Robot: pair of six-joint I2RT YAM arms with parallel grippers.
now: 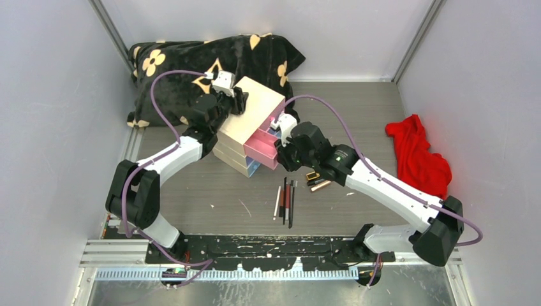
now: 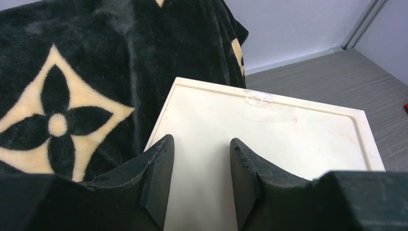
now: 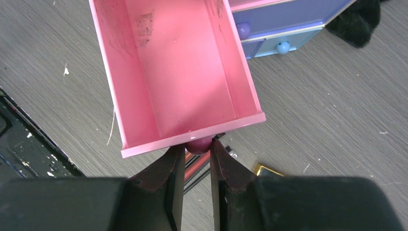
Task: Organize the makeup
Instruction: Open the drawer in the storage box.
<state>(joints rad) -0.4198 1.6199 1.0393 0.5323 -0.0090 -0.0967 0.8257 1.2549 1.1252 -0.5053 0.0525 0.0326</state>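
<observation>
Item one: my left claw [image 2: 202, 149], fingers spread with nothing between them, sits over the top of the cream box [image 2: 279, 139]; I cannot tell whether it touches. Item two: my right claw [image 3: 197, 150], clamped on the knob [image 3: 198, 144] of the pink drawer [image 3: 183, 72], which is pulled out. Item three: pencils [image 1: 285, 201], side by side on the table [image 1: 210, 204] near the box front. Item four: tubes [image 1: 317, 181], just right of them.

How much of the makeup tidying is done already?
Just started. Done: the pink drawer is pulled out, empty. In hand: the right gripper pinches its round dark-pink knob while the open left gripper sits over the cream box. To do: the thin pencils and small gold-black tubes lie on the grey table, none put away.
</observation>
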